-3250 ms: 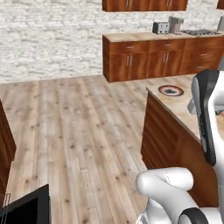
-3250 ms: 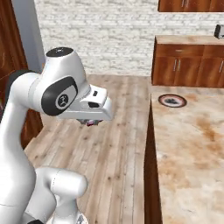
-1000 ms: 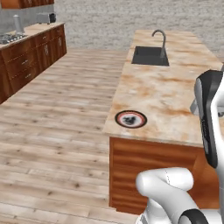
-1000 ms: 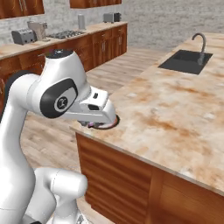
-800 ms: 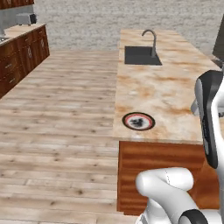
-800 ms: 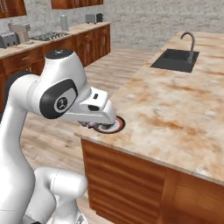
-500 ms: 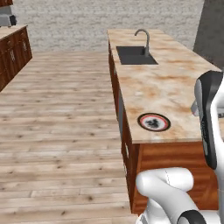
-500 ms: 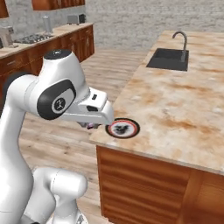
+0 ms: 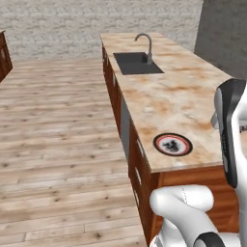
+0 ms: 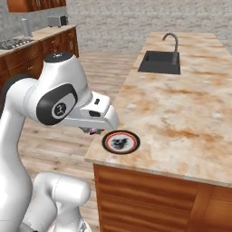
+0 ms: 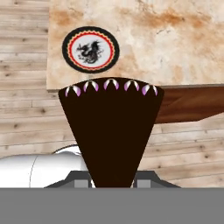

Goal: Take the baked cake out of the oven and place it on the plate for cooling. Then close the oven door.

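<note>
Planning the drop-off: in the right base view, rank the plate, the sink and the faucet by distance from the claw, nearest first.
1. Plate: at the island's near corner, just right of the claw.
2. Sink: far end of the counter.
3. Faucet: behind the sink, farthest.

Arm (image 10: 27, 136): glossy white rounded shells, smooth and bulbous at the joints. Dark grey to black bands and caps mark the joints; one round dark cap (image 10: 59, 108) bears a small white emblem. Hand block (image 10: 97, 113): white, boxy, with dark inset marks on its side. No cables or screws discernible.
</note>
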Controlling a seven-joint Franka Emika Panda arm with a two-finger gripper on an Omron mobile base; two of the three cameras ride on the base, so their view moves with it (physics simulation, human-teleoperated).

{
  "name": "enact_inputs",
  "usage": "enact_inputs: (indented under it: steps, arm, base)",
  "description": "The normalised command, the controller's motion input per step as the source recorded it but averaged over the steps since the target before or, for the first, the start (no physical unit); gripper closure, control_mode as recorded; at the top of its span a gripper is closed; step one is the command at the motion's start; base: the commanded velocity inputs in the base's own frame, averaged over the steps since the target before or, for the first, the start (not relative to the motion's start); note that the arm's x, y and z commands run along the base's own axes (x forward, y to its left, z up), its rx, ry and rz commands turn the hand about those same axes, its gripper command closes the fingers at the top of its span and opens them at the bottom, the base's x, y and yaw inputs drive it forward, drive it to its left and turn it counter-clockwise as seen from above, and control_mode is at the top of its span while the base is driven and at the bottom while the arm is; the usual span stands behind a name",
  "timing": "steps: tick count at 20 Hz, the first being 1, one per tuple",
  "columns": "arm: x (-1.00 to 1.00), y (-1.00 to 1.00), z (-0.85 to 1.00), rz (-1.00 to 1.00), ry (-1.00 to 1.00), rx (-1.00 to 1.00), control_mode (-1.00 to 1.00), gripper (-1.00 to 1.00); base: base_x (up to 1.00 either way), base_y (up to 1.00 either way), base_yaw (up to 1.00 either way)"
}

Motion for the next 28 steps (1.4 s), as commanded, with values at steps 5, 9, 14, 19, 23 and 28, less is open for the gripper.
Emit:
enact_inputs:
  steps: [5, 9, 14, 19, 23, 28]
  arm:
    - [0.00, 0.00, 0.00, 0.00, 0.00, 0.00, 1.00, 1.00]
    - [0.00, 0.00, 0.00, 0.00, 0.00, 0.00, 1.00, 1.00]
    - [0.57, 0.48, -0.10, 0.00, 0.04, 0.00, -1.00, 1.00]
    - [0.69, 0.15, -0.37, 0.27, 0.10, 0.00, -1.00, 1.00]
    - [0.54, -0.37, -0.45, 0.43, 0.06, 0.02, -1.00, 1.00]
    - [0.64, -0.45, -0.61, 0.47, 0.00, 0.06, -1.00, 1.00]
  base:
    - [0.33, 0.08, -0.27]
    - [0.33, 0.17, -0.22]
    - [0.00, 0.00, 0.00]
    - [0.00, 0.00, 0.00]
    - [0.00, 0.00, 0.00]
    - [0.00, 0.00, 0.00]
